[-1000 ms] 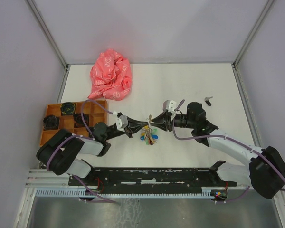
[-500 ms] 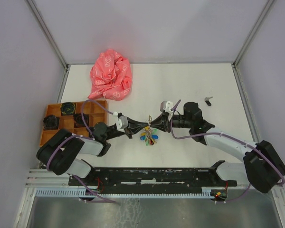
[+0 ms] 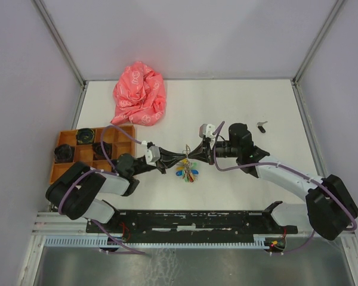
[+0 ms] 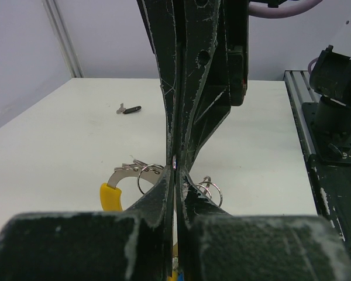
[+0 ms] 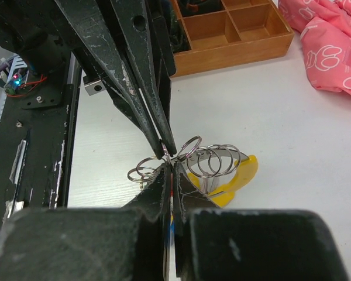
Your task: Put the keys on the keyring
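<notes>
White tabletop runs from wall to wall under both arms. Take the keyring as your landmark: a bunch of wire rings with blue, yellow and green tags near the middle of the table.

Well to the left of the keyring you have an orange tray split into compartments. Behind the keyring and to its left lies a crumpled pink cloth.

Your left gripper reaches in from the left, its tip just above the keyring's top loops. On its wrist camera the fingers are pressed together, with only a thin line of metal showing where they end, so they are clamped on a ring of the keyring.

Your right gripper comes in from the opposite side and meets the left one tip to tip over the keyring. Its fingers are pressed together too, and they pinch a wire loop at the same spot. Beside those tips more rings fan out above a yellow tag.

Well to the right of the keyring and a little behind it, one key with a black head lies flat on the table. It touches neither gripper. You cannot pick out a red-headed key in these views.
</notes>
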You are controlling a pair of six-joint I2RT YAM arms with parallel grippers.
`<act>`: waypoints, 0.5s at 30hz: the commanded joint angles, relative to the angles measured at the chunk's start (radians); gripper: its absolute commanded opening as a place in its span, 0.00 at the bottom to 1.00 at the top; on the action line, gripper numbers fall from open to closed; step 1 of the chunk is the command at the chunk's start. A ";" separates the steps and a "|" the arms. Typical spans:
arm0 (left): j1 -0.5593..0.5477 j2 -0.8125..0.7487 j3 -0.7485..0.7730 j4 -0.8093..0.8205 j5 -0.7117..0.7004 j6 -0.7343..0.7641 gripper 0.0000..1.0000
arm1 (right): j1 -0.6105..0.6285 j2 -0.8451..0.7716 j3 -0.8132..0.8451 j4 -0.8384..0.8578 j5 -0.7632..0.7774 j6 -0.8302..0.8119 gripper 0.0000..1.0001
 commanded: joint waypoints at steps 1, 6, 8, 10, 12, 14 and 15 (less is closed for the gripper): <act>-0.003 -0.009 -0.004 0.204 0.020 -0.029 0.05 | -0.001 -0.007 0.100 -0.049 -0.054 -0.025 0.01; -0.003 -0.031 0.004 0.072 0.015 0.037 0.18 | 0.007 -0.029 0.204 -0.331 0.002 -0.135 0.01; -0.003 -0.056 0.024 -0.032 0.027 0.076 0.21 | 0.023 -0.023 0.262 -0.468 0.041 -0.194 0.01; -0.003 -0.091 0.039 -0.149 0.030 0.119 0.23 | 0.048 -0.009 0.329 -0.627 0.097 -0.253 0.01; -0.003 -0.123 0.043 -0.219 0.029 0.165 0.25 | 0.079 0.010 0.394 -0.753 0.162 -0.304 0.01; -0.003 -0.147 0.045 -0.260 0.026 0.188 0.26 | 0.115 0.038 0.458 -0.864 0.247 -0.346 0.01; -0.003 -0.155 0.044 -0.267 0.026 0.192 0.26 | 0.134 0.055 0.493 -0.921 0.299 -0.364 0.01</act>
